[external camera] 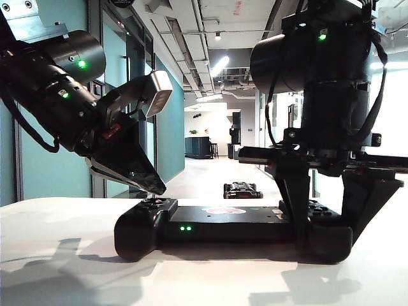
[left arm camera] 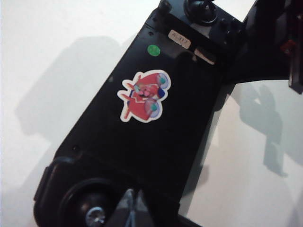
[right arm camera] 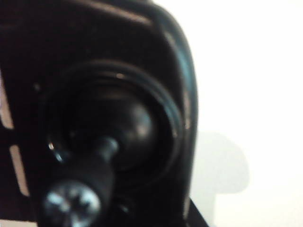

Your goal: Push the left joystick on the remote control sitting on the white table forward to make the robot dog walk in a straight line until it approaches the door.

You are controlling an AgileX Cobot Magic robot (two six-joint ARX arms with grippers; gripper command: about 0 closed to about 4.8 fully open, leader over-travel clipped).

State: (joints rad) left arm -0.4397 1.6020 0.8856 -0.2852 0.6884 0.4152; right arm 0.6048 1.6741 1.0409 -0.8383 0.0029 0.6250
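The black remote control (external camera: 223,223) lies on the white table (external camera: 64,255), two green lights on its near side. My left gripper (external camera: 159,189) slants down, shut and empty, its tips just above the left joystick (external camera: 155,201). In the left wrist view the shut tips (left arm camera: 134,202) sit beside that joystick (left arm camera: 94,215) on the remote control (left arm camera: 142,151). My right gripper (external camera: 328,239) straddles the controller's right end, a finger against each side. The robot dog (external camera: 242,189) stands low in the corridor beyond. I cannot make out the door.
The right-hand thumbstick (right arm camera: 75,198) fills the right wrist view, and only the tip of one of my own fingers shows there. A red-white sticker (left arm camera: 144,96) marks the controller's flat middle. Teal glass walls (external camera: 169,127) line the corridor's left side. Arm shadows fall on the table (left arm camera: 47,71).
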